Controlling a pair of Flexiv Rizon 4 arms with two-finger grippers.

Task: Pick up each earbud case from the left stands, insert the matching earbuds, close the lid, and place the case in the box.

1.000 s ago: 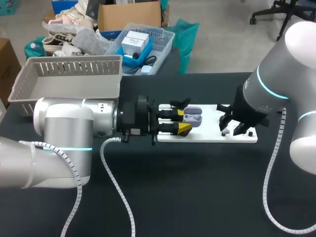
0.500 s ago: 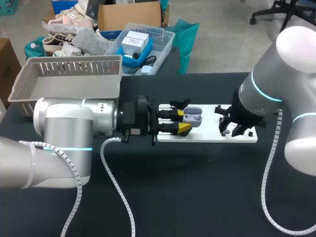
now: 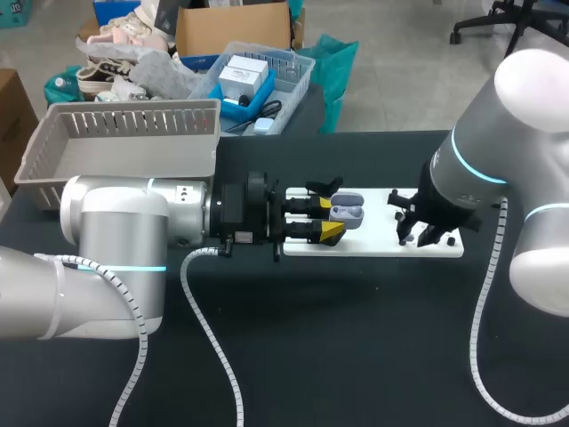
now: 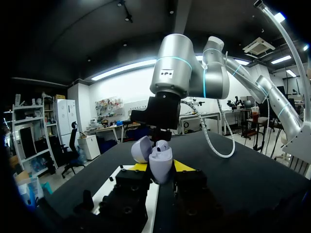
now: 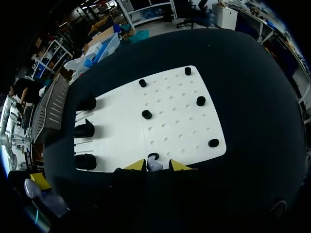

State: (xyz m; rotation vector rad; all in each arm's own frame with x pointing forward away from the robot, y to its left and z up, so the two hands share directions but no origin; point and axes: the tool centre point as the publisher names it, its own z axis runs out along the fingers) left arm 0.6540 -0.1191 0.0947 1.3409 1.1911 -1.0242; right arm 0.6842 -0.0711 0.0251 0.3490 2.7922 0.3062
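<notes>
My left gripper (image 3: 336,221) is shut on a lavender earbud case (image 3: 348,213) with its lid open, held over the left end of the white board (image 3: 373,245). In the left wrist view the case (image 4: 160,163) stands upright between the yellow tips, with a pale earbud (image 4: 163,146) showing in its mouth. My right gripper (image 3: 416,234) hangs over the board's right part. In the right wrist view a pale earbud (image 5: 154,166) sits by a black peg (image 5: 153,156) between the gripper's (image 5: 157,165) yellow tips. It lies against one finger, and a small gap to the other leaves the gripper open.
Black pegs (image 5: 146,114) dot the white board (image 5: 175,121), and three black stands (image 5: 84,130) line its left end. A grey slatted basket (image 3: 124,142) stands at the table's back left. Dark tabletop lies bare in front of the board.
My right arm has shifted slightly to the left over the board, and its fingers have drawn in around the earbud. The left arm and the case have not moved.
</notes>
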